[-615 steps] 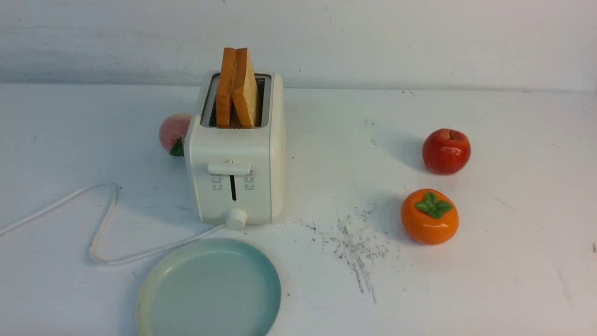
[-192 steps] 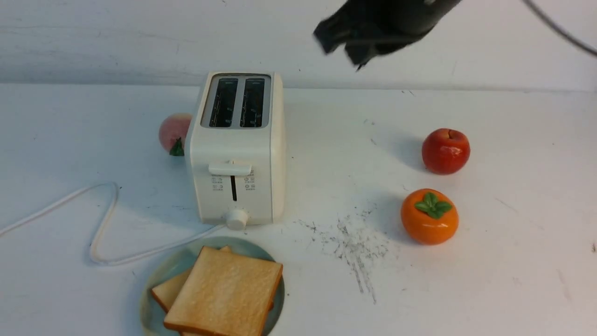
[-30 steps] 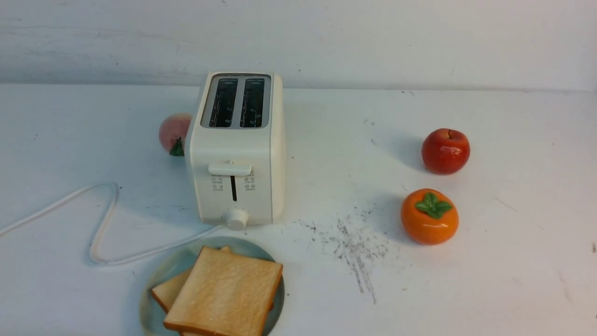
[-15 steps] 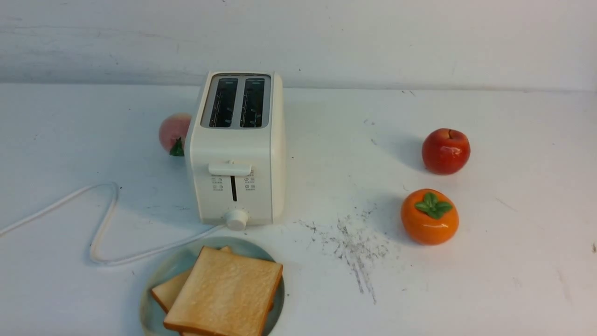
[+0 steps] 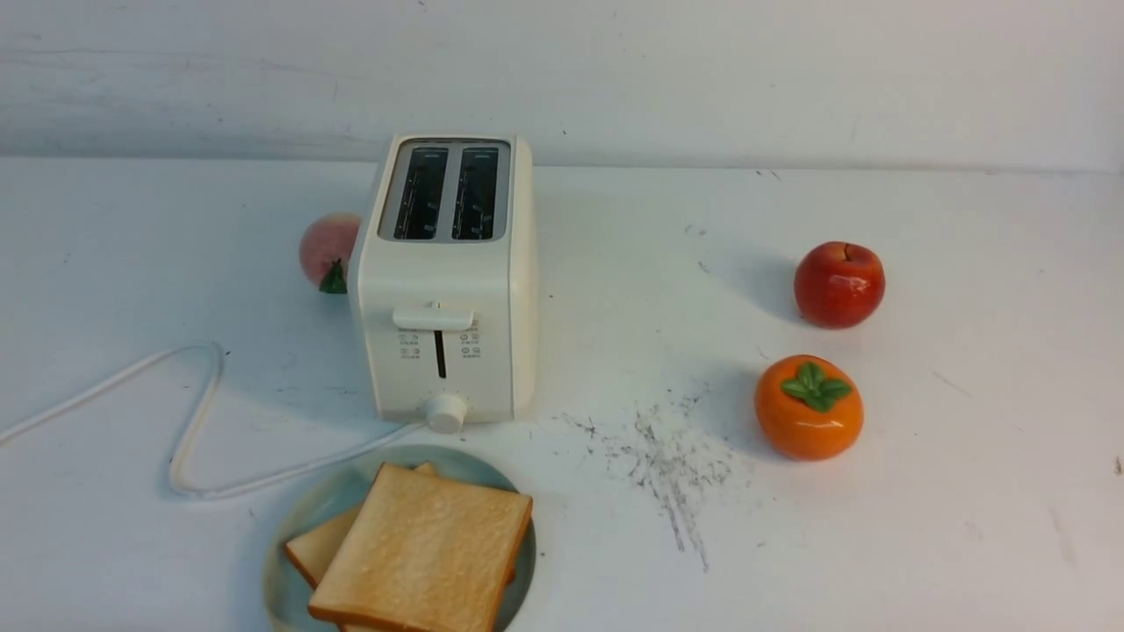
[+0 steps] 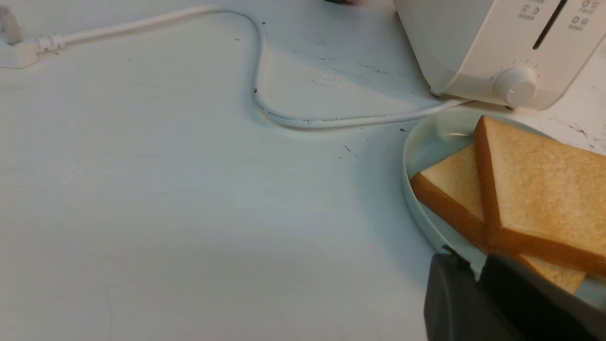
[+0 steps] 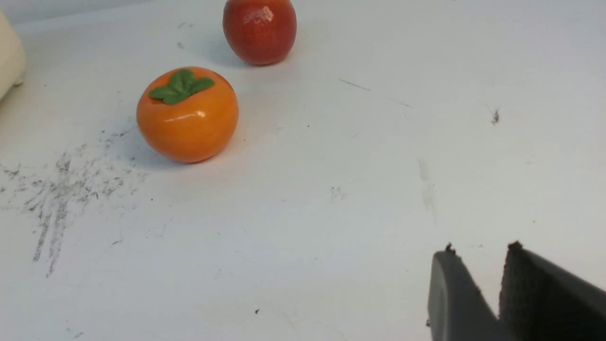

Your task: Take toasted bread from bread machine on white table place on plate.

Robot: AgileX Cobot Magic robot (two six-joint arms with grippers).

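**Both slices plated — remaining risks at the rim and the cord**

Obs.: the two slices of toasted bread (image 5: pixel 421 549) lie on the plate (image 5: pixel 309 513), the upper one crosswise over the lower, directly in front of the bread machine (image 5: pixel 443 290), whose two slots stand empty. By the layout, the task looks finished.

My left jaws (image 6: pixel 473 270) show a narrow gap and hold nothing; they hang just beside the plate's near rim, close to the lower slice's corner. My right jaws (image 7: pixel 478 260) are also slightly apart and empty, over bare desk (image 7: pixel 331 199), well clear of the persimmon (image 7: pixel 187 113) and the apple (image 7: pixel 259 29).

Risks, as I judge them:
1. Any sideways drift of my left arm could clip the plate rim or the slice corner. The plate looks smooth-bottomed on a smooth desk, so it would likely slide.
2. The upper slice overhangs the plate edge on the right side in the front view. A knock to the plate could tip it off.
3. The cord (image 6: pixel 258 90) runs close along the plate; dragging it would tug things.
4. Both fruits are round; a low right sweep would roll them.
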